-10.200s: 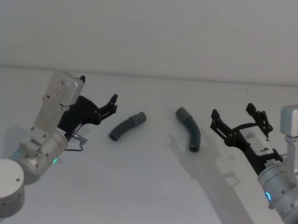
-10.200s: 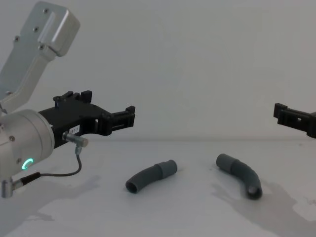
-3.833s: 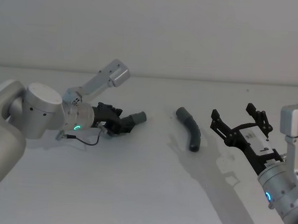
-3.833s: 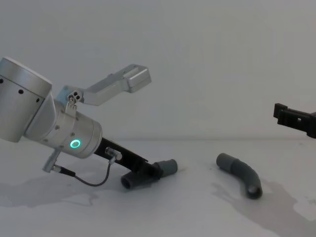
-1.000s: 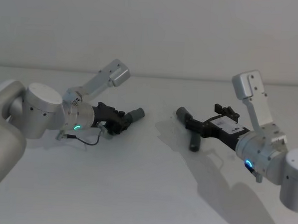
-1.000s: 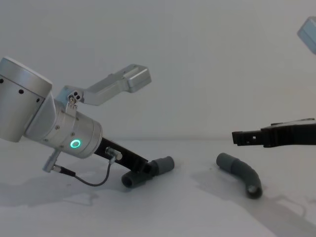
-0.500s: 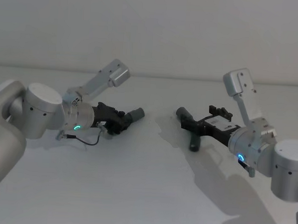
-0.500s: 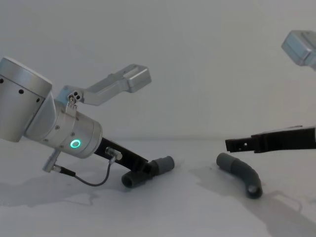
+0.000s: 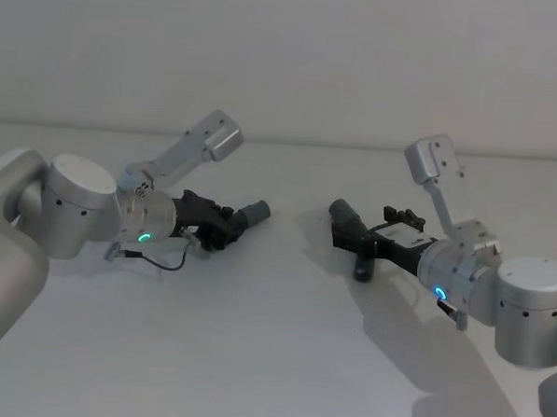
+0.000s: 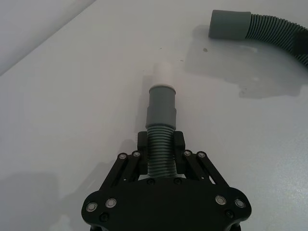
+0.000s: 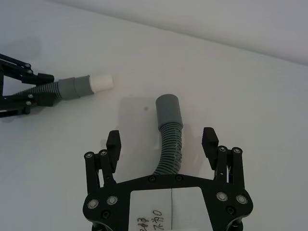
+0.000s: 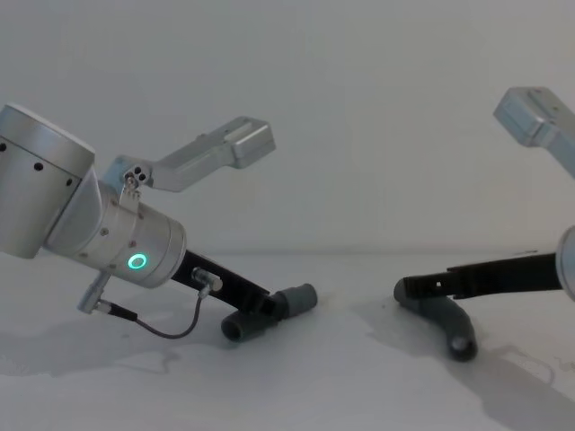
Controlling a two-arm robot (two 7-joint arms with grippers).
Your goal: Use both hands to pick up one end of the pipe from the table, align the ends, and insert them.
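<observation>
**Both grippers at the two pipe pieces.** The left gripper is clamped on the ribbed body of the left pipe piece, just behind the left cuff. The whitish tip of that cuff points right, toward the other piece. We see this piece on the left of the table with its cuff end tilted up; whether its dark end touches the surface we cannot tell.

The right gripper is spread wide and low, one finger on either side of the right pipe piece. That piece lies on the table right of centre, apart from both fingers. The right cuff faces left, well apart from the whitish tip.

We judge the step in hand to be the right-hand grasp. To do it well, we would centre the hose between the fingers and close on the ribs just behind the cuff, leaving the cuff free. We would squeeze gently, since a curved hose may roll or twist.
</observation>
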